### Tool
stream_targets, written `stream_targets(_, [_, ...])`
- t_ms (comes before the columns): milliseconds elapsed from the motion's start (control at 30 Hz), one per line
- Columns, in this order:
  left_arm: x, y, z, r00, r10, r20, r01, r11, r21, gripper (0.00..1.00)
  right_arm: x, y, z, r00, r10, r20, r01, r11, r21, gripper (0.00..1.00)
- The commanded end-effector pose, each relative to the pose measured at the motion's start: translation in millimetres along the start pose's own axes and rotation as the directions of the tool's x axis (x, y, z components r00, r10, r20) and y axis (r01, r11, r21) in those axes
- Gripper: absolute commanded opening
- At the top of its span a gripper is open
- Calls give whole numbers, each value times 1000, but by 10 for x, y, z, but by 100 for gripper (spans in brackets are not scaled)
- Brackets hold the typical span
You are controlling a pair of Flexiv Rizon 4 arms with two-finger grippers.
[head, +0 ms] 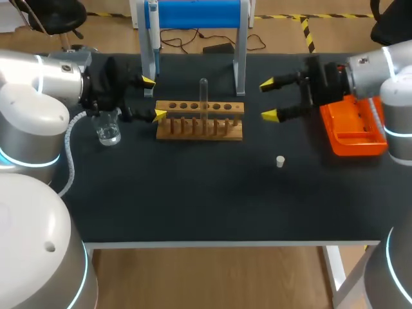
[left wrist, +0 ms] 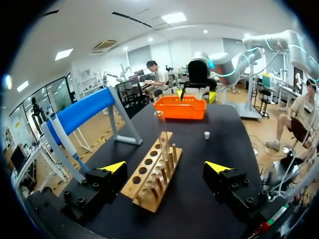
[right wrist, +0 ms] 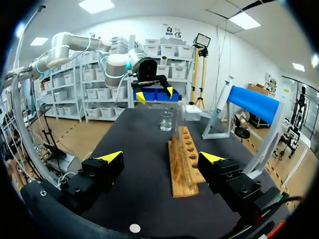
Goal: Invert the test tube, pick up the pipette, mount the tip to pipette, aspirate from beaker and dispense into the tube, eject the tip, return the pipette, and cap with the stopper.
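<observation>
Open and empty, the left gripper (head: 153, 98) and right gripper (head: 268, 100) flanked the rack (head: 199, 122) at nine and three o'clock; the test tube (head: 203, 93) seemingly awaited grasping and inverting.

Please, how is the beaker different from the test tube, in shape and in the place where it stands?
The beaker is short and wide; the test tube is tall and thin. The beaker stands directly on the table, off the left end of the wooden rack; the test tube stands in the rack, near its middle. The beaker is close to the left claw; the test tube is farther from it. Both are clear; the beaker is upright, the test tube upside down.
</observation>
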State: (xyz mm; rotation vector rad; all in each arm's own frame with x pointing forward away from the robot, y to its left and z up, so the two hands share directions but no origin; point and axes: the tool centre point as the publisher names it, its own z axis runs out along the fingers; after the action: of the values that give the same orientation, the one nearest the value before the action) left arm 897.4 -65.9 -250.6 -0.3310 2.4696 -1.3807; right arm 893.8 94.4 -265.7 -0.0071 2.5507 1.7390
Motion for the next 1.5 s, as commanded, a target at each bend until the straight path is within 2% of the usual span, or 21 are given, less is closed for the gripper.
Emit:
stream_targets(33, [2, -4, -5, 1000, -1, -1, 1, 1000, -1, 100, -167, 42, 319, 998, -21, -64, 20, 1000, -22, 100])
stream_targets(267, [2, -4, -5, 1000, -1, -1, 1, 1000, -1, 100, -211, 234, 658, 986, -54, -158, 32, 989, -142, 100])
stream_targets(767, [2, -4, -5, 1000, -1, -1, 1, 1000, -1, 100, -267, 365, 969, 980, -59, -189, -1, 953, -302, 100])
stream_targets(1167, [2, -4, -5, 1000, -1, -1, 1, 1000, -1, 100, -302, 422, 1178, 976, -9, -216, -65, 942, -329, 100])
stream_targets(1500, [2, -4, -5, 1000, -1, -1, 1, 1000, -1, 100, -403, 383, 1255, 981, 19, -192, -88, 930, -356, 100])
